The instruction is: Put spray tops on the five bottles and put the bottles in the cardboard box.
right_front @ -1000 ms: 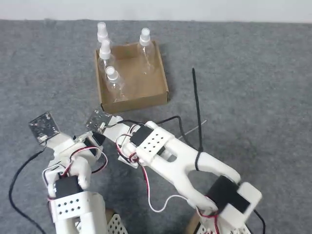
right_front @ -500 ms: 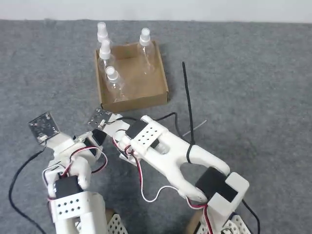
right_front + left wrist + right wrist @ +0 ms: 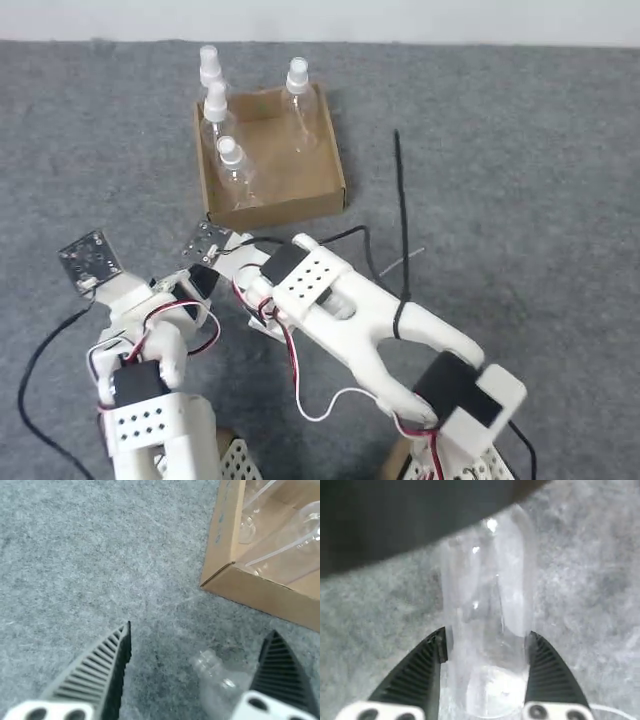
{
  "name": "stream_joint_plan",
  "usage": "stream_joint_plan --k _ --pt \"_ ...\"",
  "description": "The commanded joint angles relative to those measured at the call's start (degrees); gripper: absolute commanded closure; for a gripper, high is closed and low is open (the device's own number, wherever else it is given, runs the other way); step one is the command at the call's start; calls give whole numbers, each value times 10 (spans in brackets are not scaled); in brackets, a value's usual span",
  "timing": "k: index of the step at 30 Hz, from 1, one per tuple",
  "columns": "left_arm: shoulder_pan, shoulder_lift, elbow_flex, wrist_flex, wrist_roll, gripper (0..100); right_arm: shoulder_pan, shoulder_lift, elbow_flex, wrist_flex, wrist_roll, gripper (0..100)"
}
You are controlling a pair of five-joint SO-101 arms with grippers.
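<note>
Bottle [image 3: 487, 580] clasped by right hand [image 3: 486, 632] | left hand [image 3: 200, 629] wide | cardboard box [image 3: 260, 592] nearby

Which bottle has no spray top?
The bottle on the carpet, outside the cardboard box, its neck bare; the other four wear white tops.

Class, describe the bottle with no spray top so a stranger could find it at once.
Start at the brown cardboard box on the grey carpet. In front of its near left corner, the clear plastic bottle is held between the right gripper's fingers. Unlike the spray-topped bottles, its neck is bare.
</note>
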Motion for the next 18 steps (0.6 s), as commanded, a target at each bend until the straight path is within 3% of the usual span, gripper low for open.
stream_joint_plan --k 1,9,14,18 --pt "-4 -7 -7 -19 -1 622 8 -64 -35 40 5 901" --pt "-4 -7 -7 -19 -1 622 10 -109 -35 105 6 901" --pt "-4 -7 -7 -19 -1 622 10 -139 -33 170 70 901" --pt "-4 -7 -7 -19 -1 622 14 -157 -32 211 74 902"
